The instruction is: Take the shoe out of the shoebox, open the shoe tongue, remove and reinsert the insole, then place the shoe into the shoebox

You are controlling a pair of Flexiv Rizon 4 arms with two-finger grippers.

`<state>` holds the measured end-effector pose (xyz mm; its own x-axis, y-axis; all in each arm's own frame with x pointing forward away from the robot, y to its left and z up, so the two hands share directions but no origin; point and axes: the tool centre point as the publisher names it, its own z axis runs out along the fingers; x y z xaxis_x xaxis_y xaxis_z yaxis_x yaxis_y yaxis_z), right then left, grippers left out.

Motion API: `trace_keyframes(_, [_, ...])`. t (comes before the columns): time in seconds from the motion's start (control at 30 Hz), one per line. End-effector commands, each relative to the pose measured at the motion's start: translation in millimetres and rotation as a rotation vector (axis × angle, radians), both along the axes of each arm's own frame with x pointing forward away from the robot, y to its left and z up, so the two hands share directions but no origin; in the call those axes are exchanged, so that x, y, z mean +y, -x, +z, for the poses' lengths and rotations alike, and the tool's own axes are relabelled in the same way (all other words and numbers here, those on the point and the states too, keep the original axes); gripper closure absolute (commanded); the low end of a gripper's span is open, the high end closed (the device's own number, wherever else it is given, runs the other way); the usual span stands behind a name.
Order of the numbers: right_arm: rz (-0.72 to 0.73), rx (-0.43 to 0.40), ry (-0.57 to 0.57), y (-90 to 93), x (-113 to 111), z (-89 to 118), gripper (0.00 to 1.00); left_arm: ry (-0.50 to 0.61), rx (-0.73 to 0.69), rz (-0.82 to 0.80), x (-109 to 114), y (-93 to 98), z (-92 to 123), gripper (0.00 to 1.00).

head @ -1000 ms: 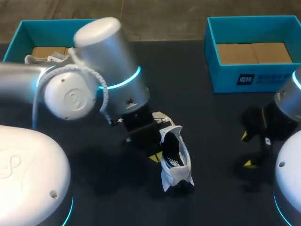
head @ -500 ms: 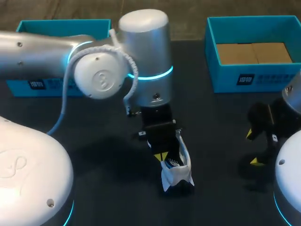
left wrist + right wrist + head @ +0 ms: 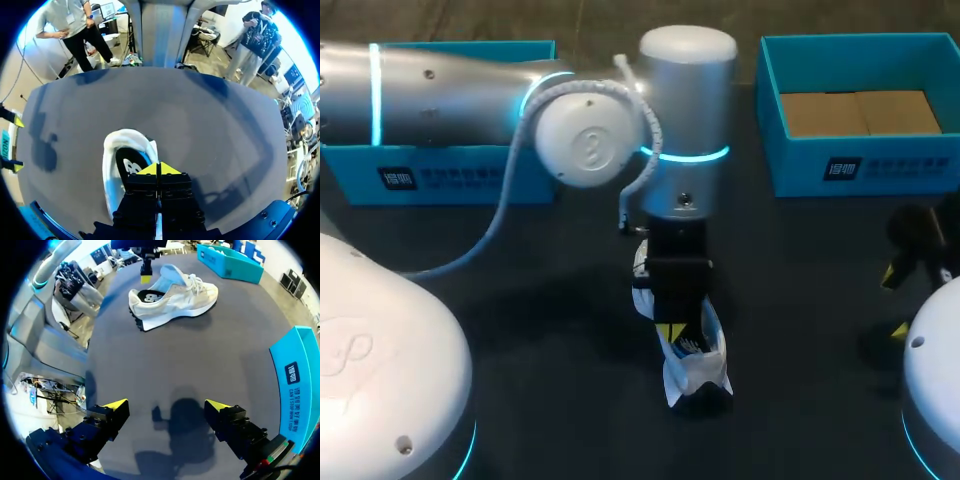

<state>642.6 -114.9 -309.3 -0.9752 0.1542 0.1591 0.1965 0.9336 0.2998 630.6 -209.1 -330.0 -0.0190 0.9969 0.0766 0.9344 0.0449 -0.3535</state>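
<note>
Left hand (image 3: 159,168), clenched, with the insole (image 3: 129,161) just beneath it; a shallow pinch may slip off or drag the unheld shoe (image 3: 108,170).

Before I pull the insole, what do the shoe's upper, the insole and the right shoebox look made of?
Upper of the shoe: pale matte panels, suede-like or synthetic, with woven laces; likely a textile mix. The insole: black, matte, with a printed white mark; probably fabric-topped foam. Right shoebox: teal and smooth-coated outside, raw brown inside, so likely cardboard.
</note>
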Motion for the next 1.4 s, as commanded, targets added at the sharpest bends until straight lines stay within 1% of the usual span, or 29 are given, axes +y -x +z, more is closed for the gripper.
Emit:
trace_keyframes(0.03, [-0.002,-0.004,0.002,2.1,0.6,0.1,0.00,-0.089,0.012,-0.064,-9.1,-0.2,-6.3,1.00])
trace_keyframes(0.2, [-0.002,-0.004,0.002,2.1,0.6,0.1,0.00,-0.119,0.025,-0.091,-9.0,-1.6,-16.3,1.00])
trace_keyframes(0.43, [-0.002,-0.004,0.002,2.1,0.6,0.1,0.00,-0.130,0.033,-0.104,-9.9,-4.3,-22.8,1.00])
trace_keyframes(0.57, [-0.002,-0.004,0.002,2.1,0.6,0.1,0.00,-0.114,0.037,-0.109,-10.6,-4.7,-23.8,1.00])
trace_keyframes(0.7, [-0.002,-0.004,0.002,2.1,0.6,0.1,0.00,-0.102,0.049,-0.119,-10.7,-4.7,-29.7,1.00])
trace_keyframes(0.87, [-0.002,-0.004,0.002,2.1,0.6,0.1,0.00,-0.102,0.065,-0.159,-11.6,-1.0,-36.6,1.00])
trace_keyframes(1.03, [-0.002,-0.004,0.002,2.1,0.6,0.1,0.00,-0.111,0.048,-0.186,-11.3,4.3,-43.0,1.00])
trace_keyframes(1.17, [-0.002,-0.004,0.002,2.1,0.6,0.1,0.00,-0.098,0.050,-0.167,-11.4,4.3,-50.8,1.00])
trace_keyframes(1.23, [-0.002,-0.004,0.002,2.1,0.6,0.1,0.00,-0.071,0.070,-0.172,-11.4,4.9,-53.3,1.00])
trace_keyframes(1.4, [-0.002,-0.004,0.002,2.1,0.6,0.1,0.00,-0.079,0.072,-0.180,-14.4,10.7,-60.9,1.00])
